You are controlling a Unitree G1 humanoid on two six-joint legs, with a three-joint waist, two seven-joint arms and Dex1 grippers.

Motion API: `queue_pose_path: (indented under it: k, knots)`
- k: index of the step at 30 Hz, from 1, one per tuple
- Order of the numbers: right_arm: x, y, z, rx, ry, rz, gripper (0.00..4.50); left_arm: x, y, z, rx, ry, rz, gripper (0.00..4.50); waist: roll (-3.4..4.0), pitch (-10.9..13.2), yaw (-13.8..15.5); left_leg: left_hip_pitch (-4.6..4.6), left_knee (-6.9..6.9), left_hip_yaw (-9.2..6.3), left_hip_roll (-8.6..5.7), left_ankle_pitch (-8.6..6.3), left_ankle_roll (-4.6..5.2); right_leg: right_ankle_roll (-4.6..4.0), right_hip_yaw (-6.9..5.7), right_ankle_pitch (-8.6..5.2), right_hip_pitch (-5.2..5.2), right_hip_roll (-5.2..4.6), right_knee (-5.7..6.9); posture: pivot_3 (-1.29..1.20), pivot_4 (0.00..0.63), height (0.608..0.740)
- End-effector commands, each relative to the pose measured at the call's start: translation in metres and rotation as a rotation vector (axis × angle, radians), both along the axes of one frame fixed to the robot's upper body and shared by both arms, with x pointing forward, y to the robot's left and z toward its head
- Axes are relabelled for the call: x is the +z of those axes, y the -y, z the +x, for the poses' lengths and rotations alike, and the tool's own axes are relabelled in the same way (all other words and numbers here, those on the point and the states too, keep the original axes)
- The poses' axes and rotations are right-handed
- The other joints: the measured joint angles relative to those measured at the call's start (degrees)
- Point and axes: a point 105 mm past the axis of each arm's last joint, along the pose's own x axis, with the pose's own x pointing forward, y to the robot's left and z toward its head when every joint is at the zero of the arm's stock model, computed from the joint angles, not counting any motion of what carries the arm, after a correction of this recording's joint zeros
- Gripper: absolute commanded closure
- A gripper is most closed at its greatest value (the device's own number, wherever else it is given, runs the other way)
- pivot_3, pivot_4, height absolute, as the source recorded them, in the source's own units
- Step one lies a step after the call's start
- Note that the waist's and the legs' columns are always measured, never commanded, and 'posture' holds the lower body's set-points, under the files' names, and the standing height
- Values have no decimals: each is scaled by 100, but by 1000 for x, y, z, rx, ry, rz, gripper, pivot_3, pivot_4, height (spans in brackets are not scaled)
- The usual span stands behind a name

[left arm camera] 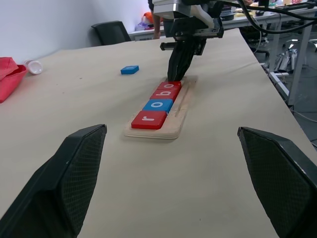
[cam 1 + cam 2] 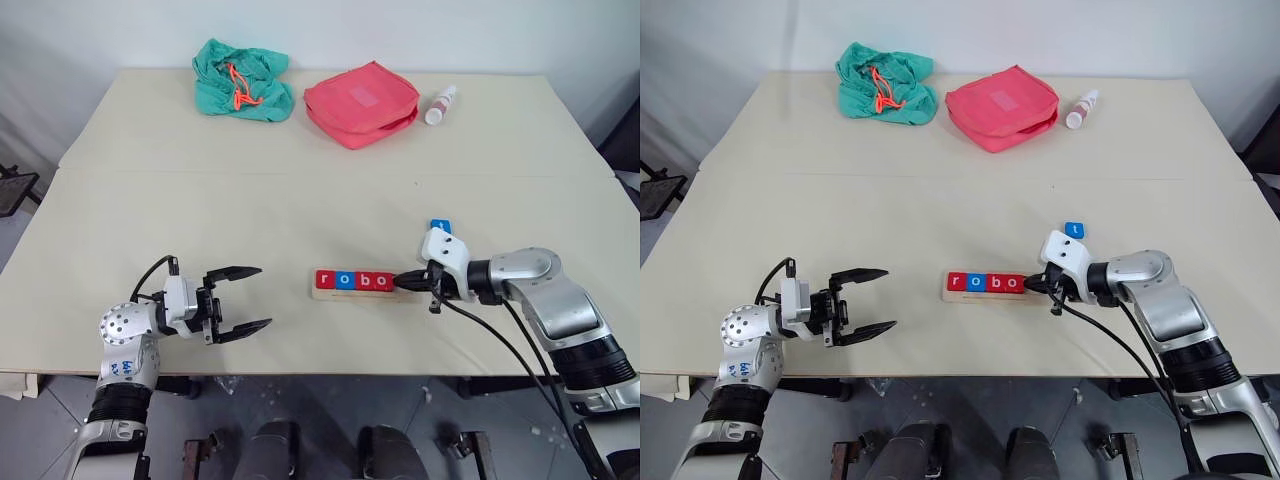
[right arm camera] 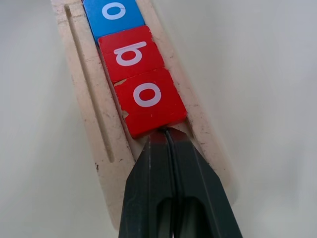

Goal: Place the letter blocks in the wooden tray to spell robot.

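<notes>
The wooden tray (image 2: 350, 296) lies near the table's front edge. Several letter blocks sit in it in a row, reading r (image 2: 323, 280), o (image 2: 343, 280), b (image 2: 362, 280), o (image 2: 381, 280). The first, third and fourth are red and the second is blue. My right gripper (image 2: 400, 281) is shut with nothing between its fingers. Its tips rest on the tray's free right end against the last red o (image 3: 148, 99). A blue t block (image 2: 441, 226) lies flat on the table just behind that gripper. Left of the tray my left gripper (image 2: 264, 297) stands open and empty, pointing at the tray.
At the table's far side lie a crumpled green cloth bag (image 2: 243, 80), a red pouch (image 2: 361, 102) and a small white bottle (image 2: 440, 104) on its side. The table's front edge runs close below both grippers.
</notes>
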Motion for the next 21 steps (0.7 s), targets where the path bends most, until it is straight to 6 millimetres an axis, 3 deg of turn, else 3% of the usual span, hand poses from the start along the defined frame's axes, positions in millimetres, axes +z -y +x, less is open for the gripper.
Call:
queue_pose_path:
  k: [1, 5, 8, 19, 21]
  knots:
    - [18, 6, 2, -21, 59, 9, 4476, 6, -1, -2, 2, 29, 0, 0, 0, 0, 0, 0, 0, 0, 0, 0, 0, 0, 0, 0, 0, 0, 0, 0, 150, 740]
    - [33, 21, -9, -70, 95, 58, 4476, 6, 1, 1, -3, 26, -2, 0, 0, 0, 28, -1, -1, -2, -1, 0, 0, 0, 0, 0, 0, -1, 0, 0, 150, 740]
    - [38, 31, -22, -107, 130, 125, 3937, 6, 2, 3, -15, 21, -2, 0, -1, 0, 74, -1, -1, -3, -2, 0, 0, 0, -1, 0, 3, -1, -2, 0, 150, 740]
    - [34, 82, -46, -522, 247, 346, 12, 7, 8, 13, -67, 5, -6, 0, -1, -1, 144, 1, 1, 12, -3, 0, 1, 0, 6, 0, 1, -1, 1, 0, 150, 740]
    - [30, 86, -51, -581, 242, 366, 12, 7, 7, 15, -76, -1, 2, 0, -1, -1, 140, 3, 2, 12, -1, 0, 0, 0, 5, 0, 2, 0, 3, 0, 150, 740]
